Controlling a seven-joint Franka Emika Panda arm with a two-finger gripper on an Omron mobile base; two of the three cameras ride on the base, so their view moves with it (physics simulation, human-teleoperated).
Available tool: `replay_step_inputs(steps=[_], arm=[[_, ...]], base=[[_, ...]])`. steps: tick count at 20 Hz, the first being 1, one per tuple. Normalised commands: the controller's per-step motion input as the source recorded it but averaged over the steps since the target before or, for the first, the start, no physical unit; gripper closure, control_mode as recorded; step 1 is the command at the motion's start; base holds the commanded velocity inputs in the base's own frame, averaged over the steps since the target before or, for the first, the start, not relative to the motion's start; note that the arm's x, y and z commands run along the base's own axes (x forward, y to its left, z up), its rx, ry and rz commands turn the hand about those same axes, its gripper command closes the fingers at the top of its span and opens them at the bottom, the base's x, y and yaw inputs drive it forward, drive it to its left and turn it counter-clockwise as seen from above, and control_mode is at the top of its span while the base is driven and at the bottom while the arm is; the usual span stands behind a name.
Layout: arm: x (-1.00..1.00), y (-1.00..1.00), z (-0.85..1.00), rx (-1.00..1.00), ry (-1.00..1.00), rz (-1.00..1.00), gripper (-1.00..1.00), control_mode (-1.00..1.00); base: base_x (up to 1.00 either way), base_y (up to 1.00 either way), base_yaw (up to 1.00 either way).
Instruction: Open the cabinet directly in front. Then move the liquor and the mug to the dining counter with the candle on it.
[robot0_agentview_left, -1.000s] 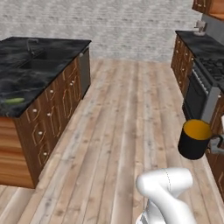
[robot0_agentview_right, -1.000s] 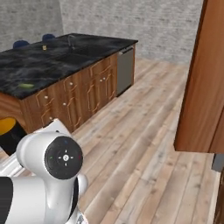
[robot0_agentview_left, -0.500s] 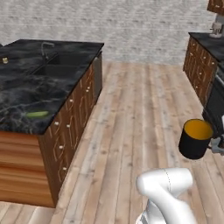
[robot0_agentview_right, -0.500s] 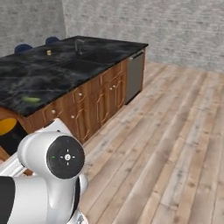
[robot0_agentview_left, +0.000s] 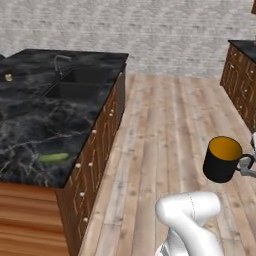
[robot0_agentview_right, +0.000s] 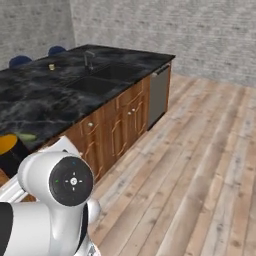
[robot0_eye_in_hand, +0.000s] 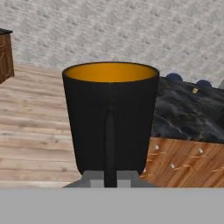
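Above the plank floor (robot0_agentview_left: 165, 130), off to the right of the dining counter (robot0_agentview_left: 45, 125), hangs the mug (robot0_agentview_left: 223, 159) — upright, yellow inside showing. By its handle, the gripper (robot0_eye_in_hand: 110, 178) holds it — fingers pinched tight together on it.

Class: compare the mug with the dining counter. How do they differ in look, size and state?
The mug is small, plain black outside and orange inside; the dining counter is broad, black with white veins over wooden drawers. The mug is carried above the floor, held by its handle; the counter stands on it. Both are mostly black.
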Motion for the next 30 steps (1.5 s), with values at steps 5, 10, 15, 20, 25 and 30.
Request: replay_step_inputs(steps=[5,10,15,20,25,30], arm=[[0.00,0.00,0.00,0.00,0.00,0.00,1.00,1.00],[0.00,0.00,0.00,0.00,0.00,0.00,1.00,1.00],[0.00,0.00,0.00,0.00,0.00,0.00,1.00,1.00],[0.00,0.00,0.00,0.00,0.00,0.00,1.00,1.00],[0.00,0.00,0.00,0.00,0.00,0.00,1.00,1.00],[0.00,0.00,0.00,0.00,0.00,0.00,1.00,1.00]], base=[[1.00,0.23,0.00],[0.55,0.29,0.03],[-0.01,0.25,0.10],[0.44,0.25,0.10],[0.92,0.07,0.13],[0.99,-0.01,0.12]])
